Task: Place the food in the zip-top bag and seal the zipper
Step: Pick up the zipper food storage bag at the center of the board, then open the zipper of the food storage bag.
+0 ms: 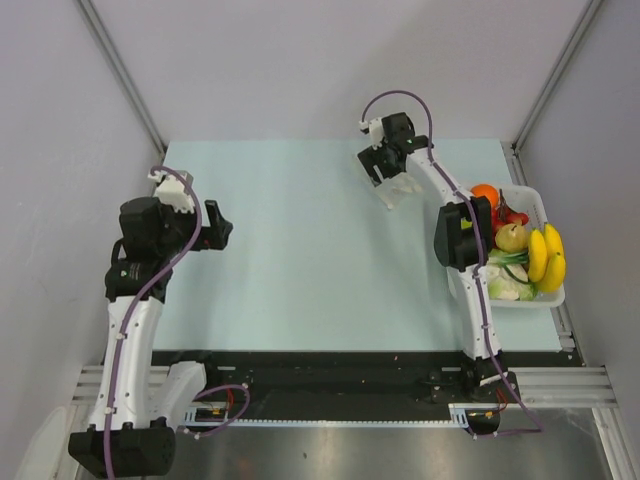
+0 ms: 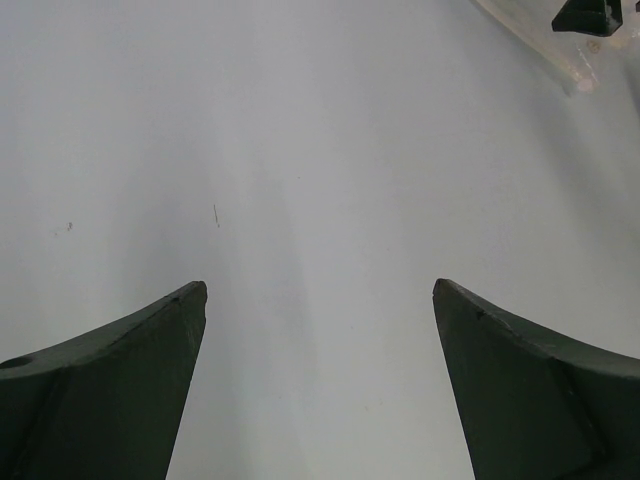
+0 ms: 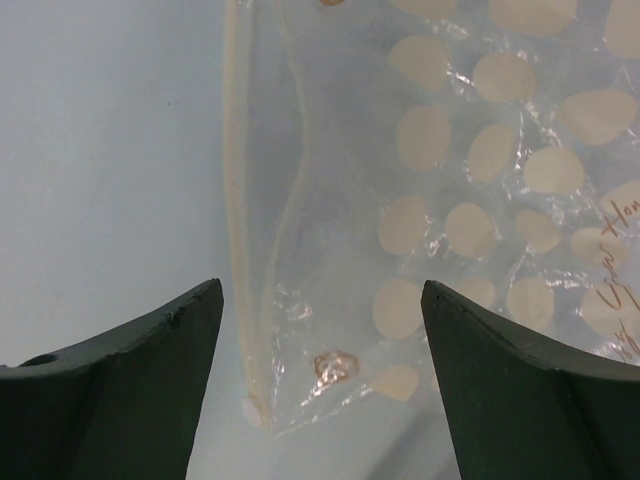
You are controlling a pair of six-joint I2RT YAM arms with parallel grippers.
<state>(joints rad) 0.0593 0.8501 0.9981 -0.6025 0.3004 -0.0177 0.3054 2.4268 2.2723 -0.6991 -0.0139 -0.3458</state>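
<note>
Far right, white basket (image 1: 553, 292) holds orange (image 1: 484, 193), bananas (image 1: 547, 255), greens (image 1: 508, 286). Flat zip-top bag (image 3: 450, 200) under right gripper (image 3: 320, 290), spread wide, gripping nothing; left gripper (image 2: 320, 287) likewise.

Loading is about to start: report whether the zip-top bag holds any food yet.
Empty: the zip-top bag lies flat, with only the table showing through it. The food sits in the white basket.
</note>
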